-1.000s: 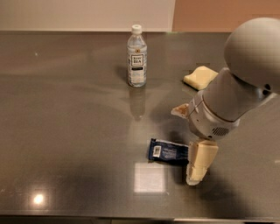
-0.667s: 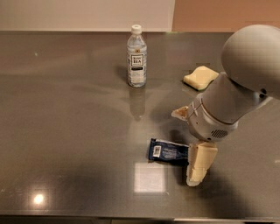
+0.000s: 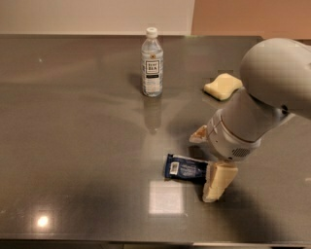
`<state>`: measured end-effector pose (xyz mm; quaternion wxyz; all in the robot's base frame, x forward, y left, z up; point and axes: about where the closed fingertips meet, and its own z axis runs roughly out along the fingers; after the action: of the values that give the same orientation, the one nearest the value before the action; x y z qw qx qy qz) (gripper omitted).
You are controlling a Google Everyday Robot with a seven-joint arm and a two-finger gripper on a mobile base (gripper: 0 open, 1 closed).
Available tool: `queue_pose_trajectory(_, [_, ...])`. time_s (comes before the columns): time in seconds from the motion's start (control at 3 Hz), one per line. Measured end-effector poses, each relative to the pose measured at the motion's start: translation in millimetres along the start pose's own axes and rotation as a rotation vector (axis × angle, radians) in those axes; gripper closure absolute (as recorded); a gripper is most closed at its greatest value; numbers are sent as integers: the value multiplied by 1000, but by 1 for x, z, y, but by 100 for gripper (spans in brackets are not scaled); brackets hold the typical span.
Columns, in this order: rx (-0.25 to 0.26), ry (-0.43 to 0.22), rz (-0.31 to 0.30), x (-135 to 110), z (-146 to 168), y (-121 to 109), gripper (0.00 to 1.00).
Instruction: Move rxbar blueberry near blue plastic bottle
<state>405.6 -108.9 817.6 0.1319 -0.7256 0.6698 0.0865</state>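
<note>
A glossy dark grey table [image 3: 73, 146] shows bright glints, with a pale wall [image 3: 97, 14] behind. The rounded white arm [image 3: 252, 112] holds the gripper [image 3: 204, 165] low, cream fingers [image 3: 218, 180] spread apart astride one end of the flat, dark blue rxbar blueberry [image 3: 186, 168]. The clear blue plastic bottle [image 3: 152, 63] stands well beyond the gripper, up-left. A soft yellow sponge [image 3: 222, 86] lies behind it.

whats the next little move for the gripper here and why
Probably close the gripper on the flat dark blue snack-bar wrapper. The gripper sits low over the grey table, open, with one finger on either side of the wrapper's right end, so it looks placed for a grasp. The clear plastic bottle with the white cap stands upright well farther back, so the wrapper must be gripped before it can travel.
</note>
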Motion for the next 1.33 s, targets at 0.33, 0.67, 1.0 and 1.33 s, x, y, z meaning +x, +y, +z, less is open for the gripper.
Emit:
queue_pose_trajectory(0.33, [-23,7,9,3,4,-2,41])
queue_pose_trajectory(0.67, [-24,8,10,2,-2,-3,65])
queue_pose_trajectory(1.0, [-24,8,10,0,-8,-4,89])
queue_pose_trajectory(1.33, [-6,9,33,4,-18,-17,100])
